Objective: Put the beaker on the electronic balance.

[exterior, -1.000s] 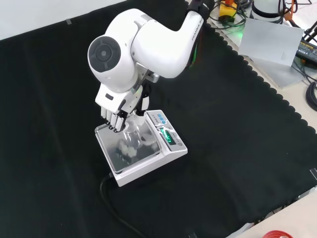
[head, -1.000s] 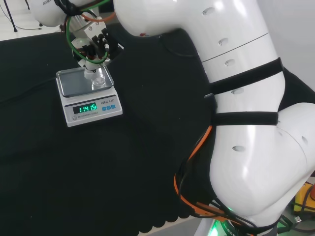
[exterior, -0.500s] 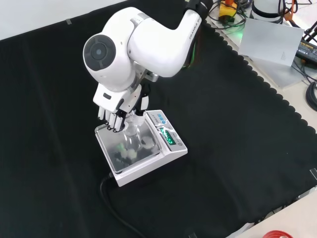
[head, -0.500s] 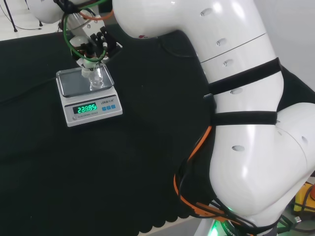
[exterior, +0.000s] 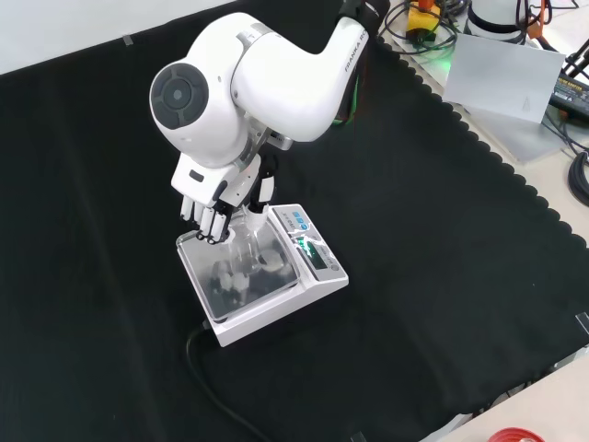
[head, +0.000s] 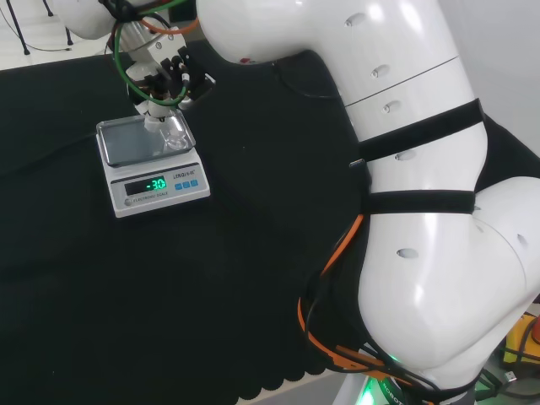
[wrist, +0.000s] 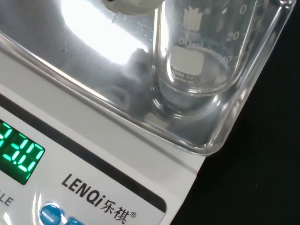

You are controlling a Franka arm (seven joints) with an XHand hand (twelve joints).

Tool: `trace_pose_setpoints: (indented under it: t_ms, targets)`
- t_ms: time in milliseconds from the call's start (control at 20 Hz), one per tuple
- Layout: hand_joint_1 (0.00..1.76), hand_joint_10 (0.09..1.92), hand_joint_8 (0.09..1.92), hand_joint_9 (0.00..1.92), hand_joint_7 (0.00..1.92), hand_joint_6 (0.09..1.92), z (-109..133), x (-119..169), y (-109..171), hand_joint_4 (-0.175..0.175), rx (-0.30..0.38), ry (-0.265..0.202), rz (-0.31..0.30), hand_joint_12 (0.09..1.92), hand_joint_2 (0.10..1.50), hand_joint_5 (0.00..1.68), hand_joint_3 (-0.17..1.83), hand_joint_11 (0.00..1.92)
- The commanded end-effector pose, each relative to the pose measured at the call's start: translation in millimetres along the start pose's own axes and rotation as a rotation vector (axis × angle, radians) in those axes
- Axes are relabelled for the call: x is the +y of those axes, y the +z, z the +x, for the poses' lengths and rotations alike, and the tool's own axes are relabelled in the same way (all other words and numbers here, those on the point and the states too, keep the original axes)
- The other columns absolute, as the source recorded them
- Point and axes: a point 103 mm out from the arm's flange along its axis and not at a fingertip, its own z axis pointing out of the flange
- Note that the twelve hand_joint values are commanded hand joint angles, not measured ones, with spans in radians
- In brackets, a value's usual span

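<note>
The hand (exterior: pixel 213 197) is seen in the front view under the arm's large white link (exterior: pixel 230 87), poised over the far edge of the balance (exterior: pixel 267 276). Its fingers (exterior: pixel 210 222) are curled downward beside the upper part of the beaker (exterior: pixel 247 241); whether they are closed on the glass or merely next to it cannot be told from that view. In the head view the hand (head: pixel 169 76) is located above the pan's right rear corner, with green and orange cables (head: pixel 139 59) looped around the wrist, and the beaker (head: pixel 171 135) is seen directly beneath it. Contact between fingers and glass is not resolved there either.

In the wrist view the beaker (wrist: pixel 206 51) is shown upright, its base resting on the pan (wrist: pixel 93 61) close to one corner. The glass is clear, graduated in white, and appears empty. A blurred white part of the hand (wrist: pixel 129 4) is seen beside the beaker's wall.

The pan is a reflective metal tray with a raised rim, set on the white body of the balance (wrist: pixel 117 173). A green lit display (wrist: pixel 18 152) and blue buttons (wrist: pixel 49 214) are noted on the front panel. The balance stands on black cloth (exterior: pixel 442 230), and a black cable (exterior: pixel 207 378) is run from its near side in the front view.
</note>
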Motion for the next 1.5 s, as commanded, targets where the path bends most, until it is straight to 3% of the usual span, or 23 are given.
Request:
trace_pose_setpoints:
  t_ms: [50,250,800,1500]
  targets:
    - [1.06,0.75,0.81,0.89,0.67,1.07,-1.1,-1.1,3.2,-0.042,0.016,0.000,-0.015,1.26,1.22,0.74,-0.14,0.62]
    - [1.05,0.76,0.83,0.91,0.69,1.26,-4.4,-4.3,4.1,-0.044,0.034,0.009,-0.030,1.26,1.22,0.80,-0.04,0.66]
    - [1.06,0.77,0.84,0.93,0.73,1.28,-6.5,-12.8,-3.3,-0.076,0.082,0.026,-0.085,1.23,1.21,0.80,-0.01,0.70]
    - [1.07,0.76,0.85,0.94,0.75,1.28,13.8,0.2,-2.2,-0.094,0.102,-0.015,-0.099,1.21,1.21,0.80,-0.01,0.73]
